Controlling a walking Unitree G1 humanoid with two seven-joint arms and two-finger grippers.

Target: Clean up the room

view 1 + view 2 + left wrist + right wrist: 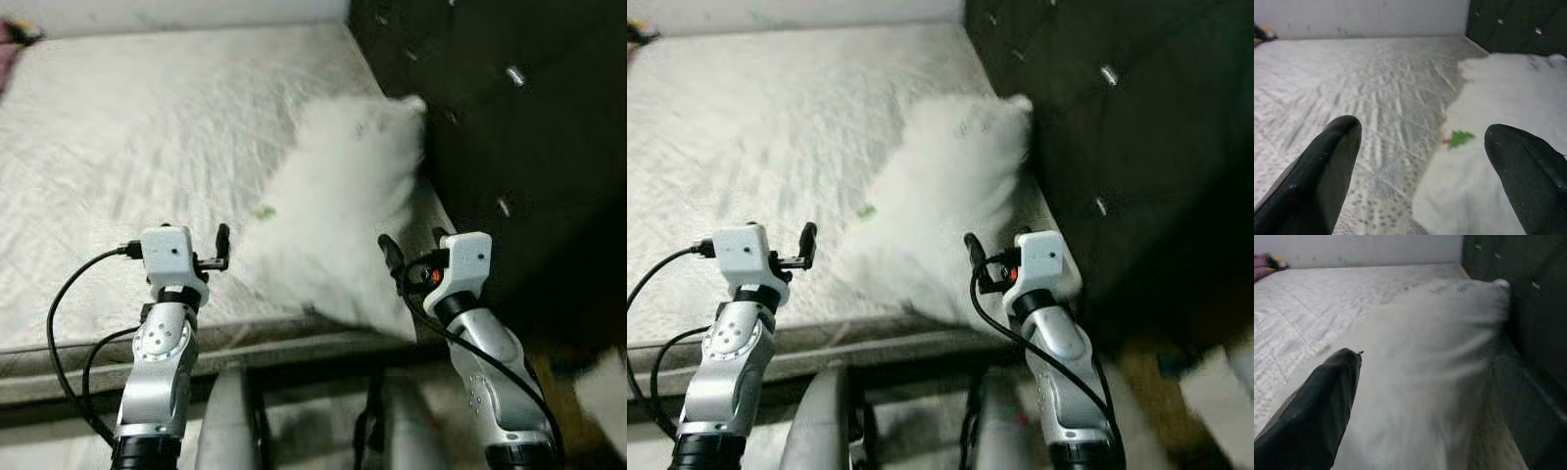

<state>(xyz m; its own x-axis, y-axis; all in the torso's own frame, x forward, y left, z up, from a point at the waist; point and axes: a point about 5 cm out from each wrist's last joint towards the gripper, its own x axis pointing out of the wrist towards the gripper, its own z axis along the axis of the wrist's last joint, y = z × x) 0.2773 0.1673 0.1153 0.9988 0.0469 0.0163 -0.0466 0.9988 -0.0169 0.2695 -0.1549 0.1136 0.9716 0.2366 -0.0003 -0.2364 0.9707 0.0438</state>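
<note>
Both pincers low | pillow [343, 201] between, ahead | left pincer [1425, 161] spread

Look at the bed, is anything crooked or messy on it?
Yes. The white pillow lies askew, slanting across the mattress with one corner poking against the dark tufted headboard instead of sitting square to it. It looks blurred. The left gripper and right gripper hover at its near edge.
</note>
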